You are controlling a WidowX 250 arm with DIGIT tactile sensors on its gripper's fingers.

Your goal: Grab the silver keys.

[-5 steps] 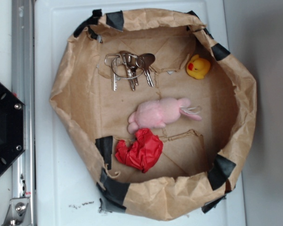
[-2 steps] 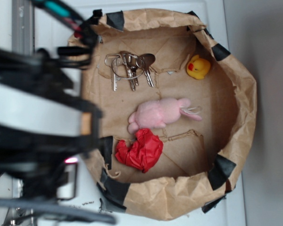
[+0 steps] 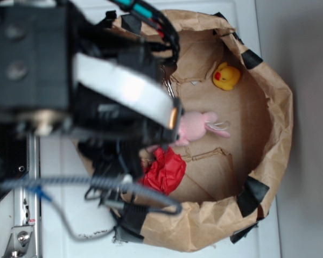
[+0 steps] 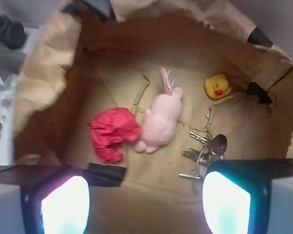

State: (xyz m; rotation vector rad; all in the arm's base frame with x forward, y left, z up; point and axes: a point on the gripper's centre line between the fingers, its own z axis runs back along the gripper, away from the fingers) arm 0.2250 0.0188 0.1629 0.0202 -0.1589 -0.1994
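The black WidowX arm (image 3: 81, 91) fills the left half of the exterior view, blurred and close to the camera, and it hides the near-left part of the brown paper bag with black tape patches on its rolled rim (image 3: 269, 161). In the wrist view the gripper (image 4: 146, 195) looks down into the bag; its two fingers appear at the bottom corners of the picture as dark blocks with bright, glowing faces, one finger (image 4: 63, 202) at the lower left and the other at the lower right. The wide gap between them, with only bag floor showing through it, says the jaws stand apart and grip nothing. The silver keys (image 4: 205, 153), a bunch of thin shiny metal keys on wire rings, lie flat on the bag floor just ahead of the right-hand finger and partly tucked behind its top edge; whether they touch it cannot be told. Ahead of the gap between the fingers lies the pink plush rabbit (image 4: 162, 117), ears pointing away from the gripper. Touching its left side is the crumpled red paper ball (image 4: 112, 132), ahead of the left-hand finger. The small yellow rubber duck (image 4: 217, 86) sits farther off, beyond the keys, near the bag's far right wall.
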